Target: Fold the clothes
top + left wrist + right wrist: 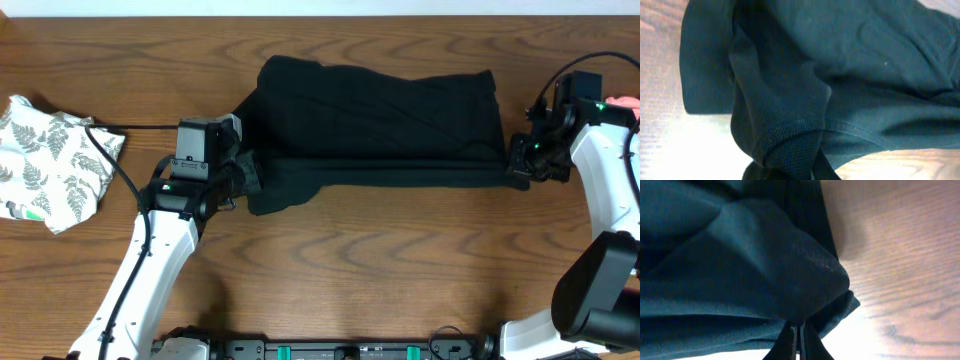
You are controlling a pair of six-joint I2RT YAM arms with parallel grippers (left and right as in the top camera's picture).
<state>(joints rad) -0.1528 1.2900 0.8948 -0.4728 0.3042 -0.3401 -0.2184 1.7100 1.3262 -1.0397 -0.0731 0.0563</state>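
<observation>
A large black garment (385, 120) lies folded in a long band across the middle of the wooden table. My left gripper (246, 177) is shut on its left end, where a flap droops toward the front. In the left wrist view the black garment (805, 90) bunches over the jaws of my left gripper (799, 167). My right gripper (516, 168) is shut on the garment's right front corner. The right wrist view shows the black garment (740, 270) pinched between the closed fingers of my right gripper (799, 339).
A white fern-print piece (52, 160) lies crumpled at the table's left edge. A bit of pink fabric (625, 103) shows at the far right edge behind the right arm. A black cable (130, 127) runs from the left arm toward the fern piece.
</observation>
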